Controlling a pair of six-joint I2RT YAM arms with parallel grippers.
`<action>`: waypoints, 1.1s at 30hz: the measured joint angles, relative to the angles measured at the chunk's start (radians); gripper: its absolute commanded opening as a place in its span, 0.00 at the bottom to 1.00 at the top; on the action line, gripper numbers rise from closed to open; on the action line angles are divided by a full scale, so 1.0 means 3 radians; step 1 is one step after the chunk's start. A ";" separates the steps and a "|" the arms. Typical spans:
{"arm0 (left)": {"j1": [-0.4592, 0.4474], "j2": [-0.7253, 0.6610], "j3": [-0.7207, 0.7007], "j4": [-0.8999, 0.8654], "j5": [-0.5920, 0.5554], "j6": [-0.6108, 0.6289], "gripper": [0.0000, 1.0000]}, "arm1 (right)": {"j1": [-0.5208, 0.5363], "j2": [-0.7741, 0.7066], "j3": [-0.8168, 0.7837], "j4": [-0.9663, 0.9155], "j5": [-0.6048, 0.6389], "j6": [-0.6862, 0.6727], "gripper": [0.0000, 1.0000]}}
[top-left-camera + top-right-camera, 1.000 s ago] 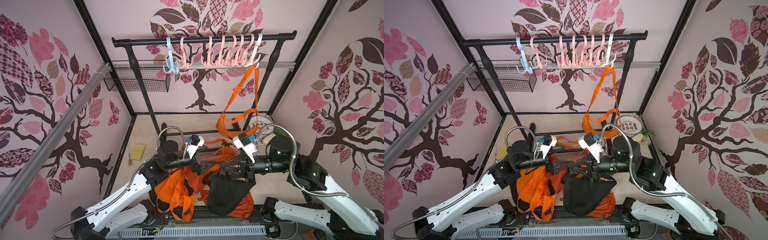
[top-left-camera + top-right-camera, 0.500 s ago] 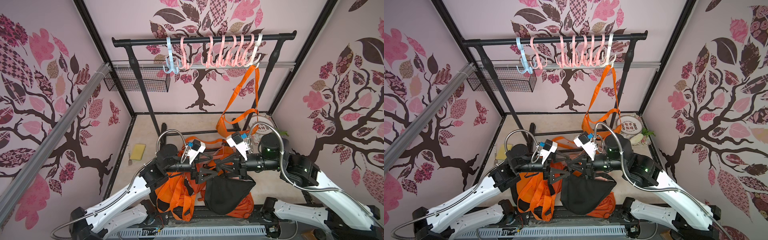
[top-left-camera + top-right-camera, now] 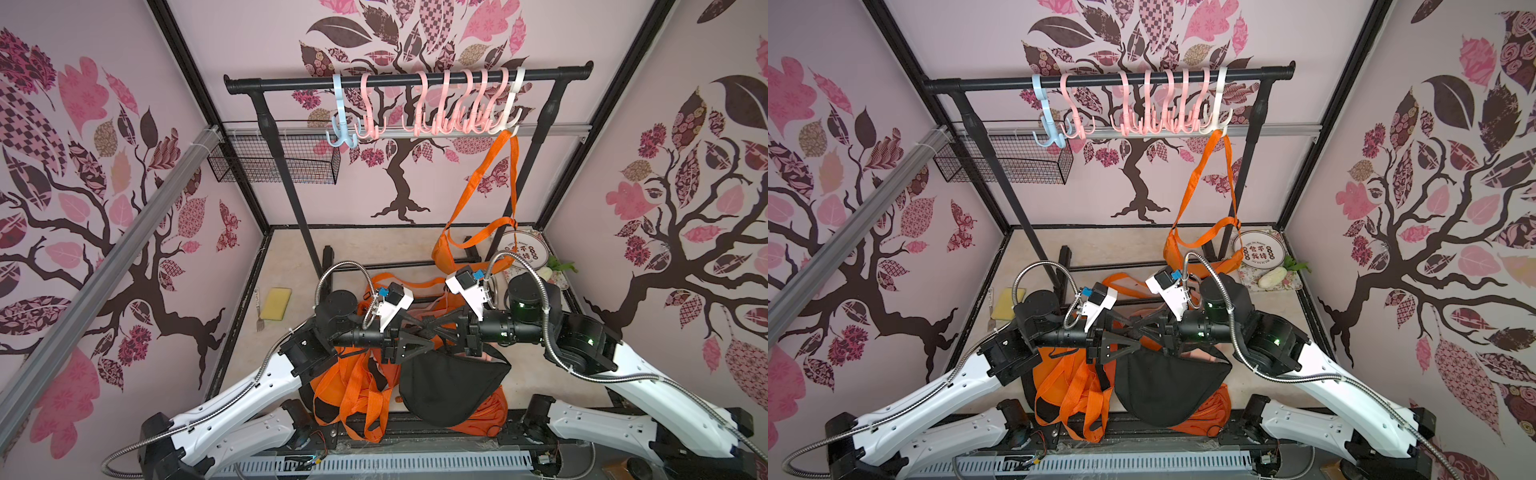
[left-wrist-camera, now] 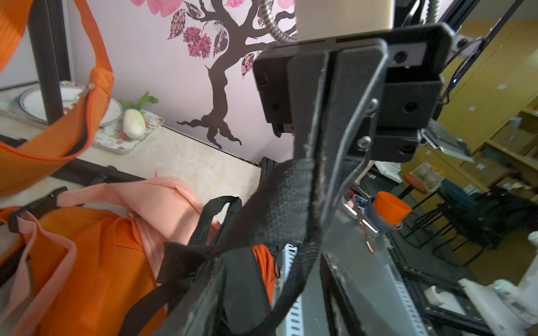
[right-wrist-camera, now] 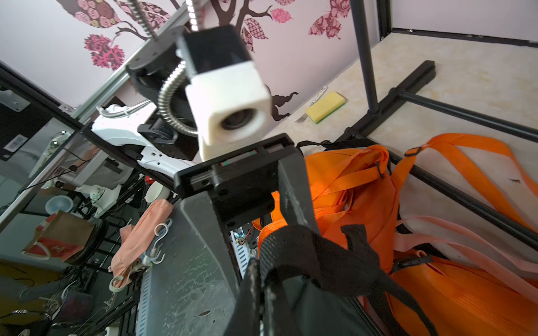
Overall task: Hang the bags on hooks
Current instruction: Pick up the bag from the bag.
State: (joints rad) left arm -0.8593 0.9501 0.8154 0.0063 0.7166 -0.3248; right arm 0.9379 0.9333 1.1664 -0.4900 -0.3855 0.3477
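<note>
Black bag (image 3: 451,390) droops limp, pouch-like, from its woven strap (image 4: 279,203).

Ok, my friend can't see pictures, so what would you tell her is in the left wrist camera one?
The right gripper, seen up close, is shut on a black strap, and the left gripper has its jaws apart on either side of that strap. Orange bags lie on the table nearby, and another orange bag hangs farther back by a plate.
</note>
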 measured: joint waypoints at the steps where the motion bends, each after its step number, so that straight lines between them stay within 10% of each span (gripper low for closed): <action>1: 0.0000 -0.0001 0.0000 0.0000 0.0000 -0.0011 0.40 | -0.0001 0.0000 -0.0017 0.0003 0.0050 0.0006 0.00; 9: 0.0000 -0.0029 0.0020 -0.0080 -0.0106 -0.0015 0.00 | 0.0000 -0.0037 -0.0052 0.0031 0.0239 0.0088 0.16; 17: 0.0000 -0.0158 0.0193 -0.0521 -0.0484 0.0211 0.00 | -0.0001 -0.0340 -0.0219 -0.0019 0.0604 0.0020 0.66; 33: 0.0000 -0.0277 0.0359 -0.0902 -0.0568 0.0367 0.00 | -0.0001 -0.0156 -0.1371 0.0514 0.0951 -0.0399 0.72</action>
State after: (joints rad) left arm -0.8593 0.8669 0.9230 -0.2642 0.5461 -0.2146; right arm 0.9375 0.8864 0.7551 -0.3359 -0.1001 0.2279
